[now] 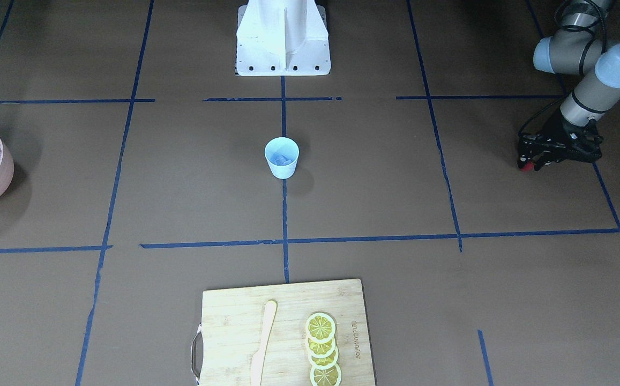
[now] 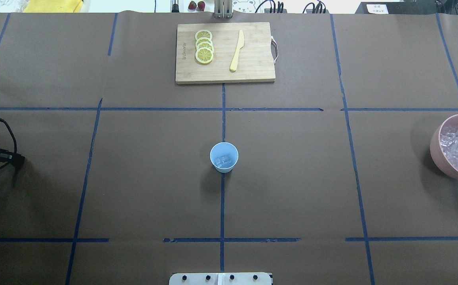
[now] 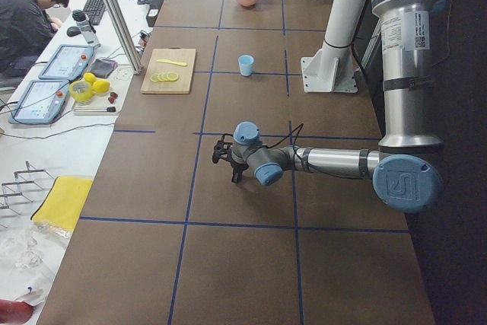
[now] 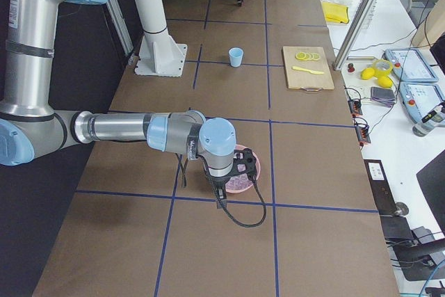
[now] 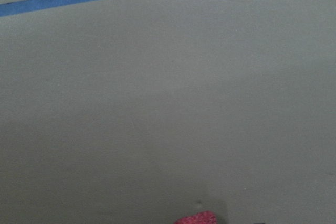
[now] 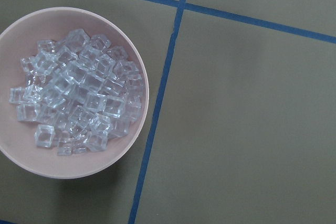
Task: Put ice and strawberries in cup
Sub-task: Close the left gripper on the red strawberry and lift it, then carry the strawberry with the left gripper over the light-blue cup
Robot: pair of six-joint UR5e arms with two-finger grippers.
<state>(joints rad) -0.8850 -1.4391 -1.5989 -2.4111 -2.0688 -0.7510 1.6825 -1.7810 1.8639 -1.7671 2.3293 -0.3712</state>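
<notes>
The left tool [image 1: 531,160] is closing on the strawberry [image 1: 527,167] at 9 o'clock from the cup [image 2: 229,149], which holds ice [image 2: 223,160]. The right tool [image 4: 240,165] hangs over the pink bowl [image 2: 434,146] at 3 o'clock; it is wide open.

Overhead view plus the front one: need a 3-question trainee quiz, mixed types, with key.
1. True or false: the cup already holds ice.
2. What lies on the cutting board beside the lemon slices? A) a knife B) a spoon C) a fork
3. Short answer: at which gripper's tips does the red strawberry show?

Key: 1 true. 2 A. 3 the left gripper, on the right side of the front-facing view.
</notes>
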